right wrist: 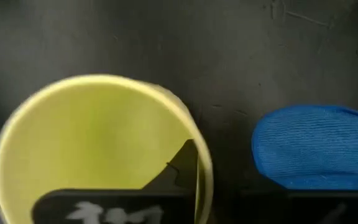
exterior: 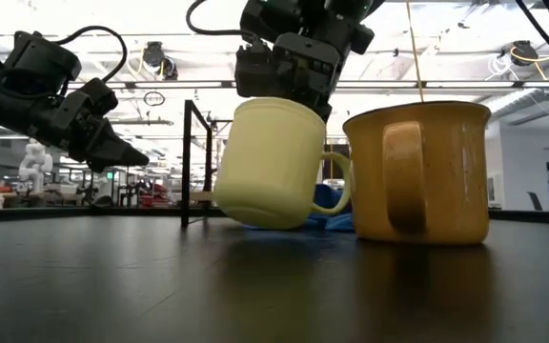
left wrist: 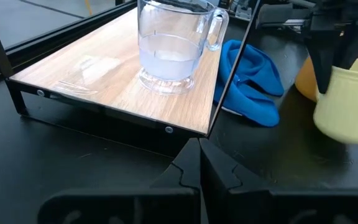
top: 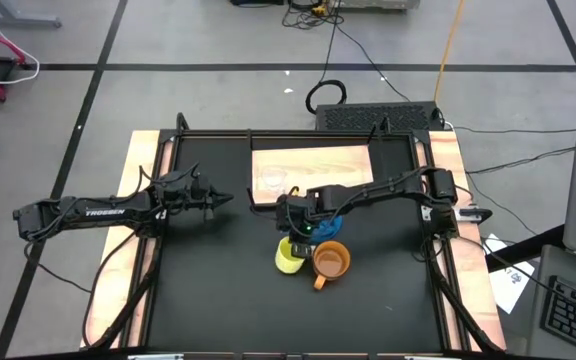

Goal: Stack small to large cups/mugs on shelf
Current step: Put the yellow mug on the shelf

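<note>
Here the right tool is clenched on the rim of the yellow mug, one finger inside the bowl, and the mug hangs tilted with its base just off the bench. The lift should go straight up, as the orange-brown mug stands just beside it, with the handle nearly touching. The clear cup stands on the shelf, the blue cloth beside it. The left tool, shut and empty, waits well apart.
</note>
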You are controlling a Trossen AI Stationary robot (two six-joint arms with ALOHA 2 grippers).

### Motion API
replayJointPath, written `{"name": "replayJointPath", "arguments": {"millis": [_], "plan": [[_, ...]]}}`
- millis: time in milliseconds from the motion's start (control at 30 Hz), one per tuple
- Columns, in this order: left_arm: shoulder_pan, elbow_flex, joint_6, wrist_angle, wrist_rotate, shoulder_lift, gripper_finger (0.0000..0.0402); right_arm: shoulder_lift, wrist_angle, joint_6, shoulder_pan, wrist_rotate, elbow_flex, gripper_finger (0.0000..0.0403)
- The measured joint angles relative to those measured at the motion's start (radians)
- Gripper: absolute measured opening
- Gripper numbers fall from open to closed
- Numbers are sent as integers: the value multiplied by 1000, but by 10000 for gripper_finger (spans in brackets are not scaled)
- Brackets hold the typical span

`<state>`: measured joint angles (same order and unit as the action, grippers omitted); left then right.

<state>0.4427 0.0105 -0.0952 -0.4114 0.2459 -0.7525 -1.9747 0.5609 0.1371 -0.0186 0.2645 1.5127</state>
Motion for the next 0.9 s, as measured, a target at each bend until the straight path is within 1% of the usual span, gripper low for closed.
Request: {"name": "replayJointPath", "arguments": {"millis": [200,433,700,900], "plan": [[0,0,0,0,0,0,1,0,38,0,4,2,41,5],[0,0,-1,6,0,0,1,1,97,8,9,-5,184,3],[0,0,-4,23,0,0,1,2,308,71,46,-222,333,1],[0,0,-4,21,0,0,1,1,439,96,82,-238,400,1]]}}
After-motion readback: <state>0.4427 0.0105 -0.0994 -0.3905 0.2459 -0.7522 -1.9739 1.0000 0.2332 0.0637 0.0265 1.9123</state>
